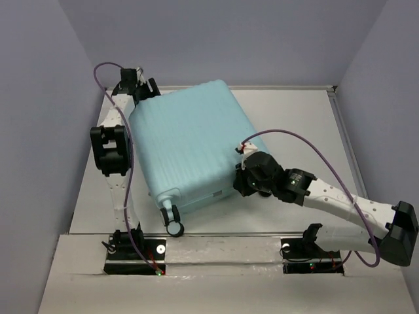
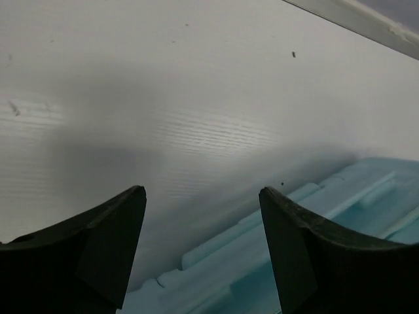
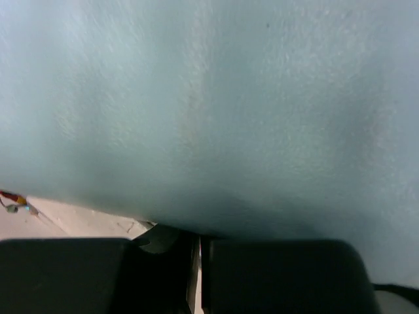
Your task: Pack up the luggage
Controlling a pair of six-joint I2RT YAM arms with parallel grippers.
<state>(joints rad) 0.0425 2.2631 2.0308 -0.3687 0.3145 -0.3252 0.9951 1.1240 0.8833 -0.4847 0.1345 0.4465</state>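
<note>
- White table (image 1: 294, 131), pale violet-grey walls on three sides, both arm bases at the near edge.
- The luggage (image 1: 190, 144) lies flat on the table with its shell closed, turned diagonally. One spinner wheel (image 1: 175, 227) points toward the left base.
- At the far left corner of the luggage I have the left gripper (image 1: 145, 88). In its wrist view the fingers (image 2: 108, 252) are spread wide with nothing between them, bare table ahead and the ribbed aqua edge low on the right. My judgement: it is moving near that corner, not gripping.
- On the near right edge sits the right gripper (image 1: 243, 182), so close that aqua shell fills its wrist view. Its fingers (image 3: 281, 275) are pressed almost together, only a thin slit between. I cannot tell whether they pinch a zip pull.
- Judgement: the right arm is working the seam while the left moves with its fingers open.
- Risk: the luggage may pivot on the smooth table.
</note>
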